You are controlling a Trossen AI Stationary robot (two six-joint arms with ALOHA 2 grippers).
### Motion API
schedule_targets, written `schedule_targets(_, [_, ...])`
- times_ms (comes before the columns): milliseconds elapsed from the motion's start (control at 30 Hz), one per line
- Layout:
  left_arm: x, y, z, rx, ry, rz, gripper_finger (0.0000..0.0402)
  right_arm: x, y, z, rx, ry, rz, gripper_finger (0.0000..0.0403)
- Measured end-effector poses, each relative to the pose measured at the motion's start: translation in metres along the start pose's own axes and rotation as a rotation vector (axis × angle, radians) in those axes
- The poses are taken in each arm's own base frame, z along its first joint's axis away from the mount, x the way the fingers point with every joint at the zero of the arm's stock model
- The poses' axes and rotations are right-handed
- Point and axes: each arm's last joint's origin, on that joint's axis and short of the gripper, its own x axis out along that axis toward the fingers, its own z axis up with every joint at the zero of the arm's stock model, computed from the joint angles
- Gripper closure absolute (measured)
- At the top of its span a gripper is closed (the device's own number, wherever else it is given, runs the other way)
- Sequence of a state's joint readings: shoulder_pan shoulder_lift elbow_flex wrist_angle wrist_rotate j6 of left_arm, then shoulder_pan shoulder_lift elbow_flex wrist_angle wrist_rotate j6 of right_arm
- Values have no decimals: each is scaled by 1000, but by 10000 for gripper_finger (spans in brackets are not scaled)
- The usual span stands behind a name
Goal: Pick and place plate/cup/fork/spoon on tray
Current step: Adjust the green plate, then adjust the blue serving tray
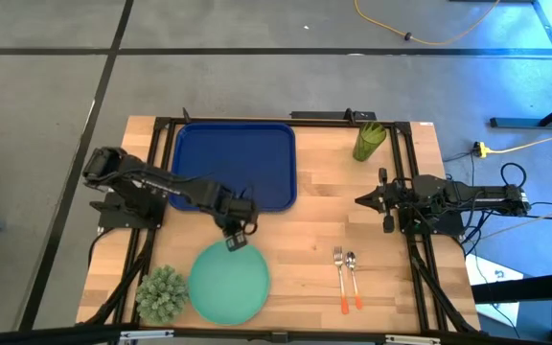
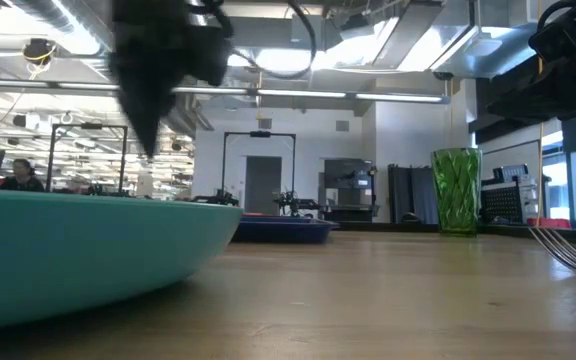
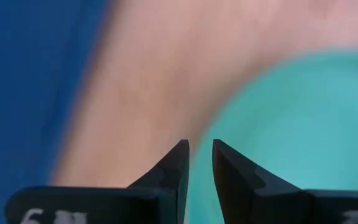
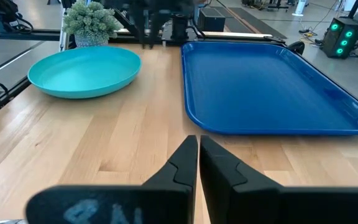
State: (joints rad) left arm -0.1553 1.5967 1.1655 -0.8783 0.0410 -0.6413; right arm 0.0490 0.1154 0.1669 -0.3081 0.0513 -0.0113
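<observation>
Left gripper (image 2: 148,125) blurry over plate (image 2: 88,245) rim, prob. apart.

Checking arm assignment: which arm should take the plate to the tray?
Left. The left gripper hovers at the plate rim nearest the tray, fingers slightly apart. The right gripper waits shut, across the table.

I am seeing the plate (image 2: 78,245) running off the low view's left edge, and the left gripper (image 2: 148,95) showing there only as a dark blur. In the left wrist view the tray (image 3: 30,81) and plate are smearing into soft colour patches. The fork (image 2: 568,252) tines are getting cut off at the low view's right edge, handle unseen
</observation>
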Motion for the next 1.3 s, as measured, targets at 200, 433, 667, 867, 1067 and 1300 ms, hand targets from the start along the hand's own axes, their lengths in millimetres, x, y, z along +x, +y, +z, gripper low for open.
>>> schedule_targets(200, [-10, 33, 29, -114, -107, 86, 346, 0, 0, 0, 2, 0, 0, 382])
schedule_targets(433, [9, 61, 57, -180, -153, 105, 397, 0, 0, 0, 2, 1, 0, 382])
schedule_targets(667, [34, 86, 74, -215, -137, 175, 401, 0, 0, 0, 2, -2, 0, 382])
schedule_targets(867, [57, 98, 79, -240, -83, 206, 401, 0, 0, 0, -1, -2, 0, 382])
schedule_targets(1067, [66, 97, 84, -216, -108, 189, 401, 0, 0, 0, -23, -2, -1, 382])
schedule_targets(1300, [73, 91, 86, -202, -107, 128, 401, 0, 0, 0, -23, -2, -1, 382])
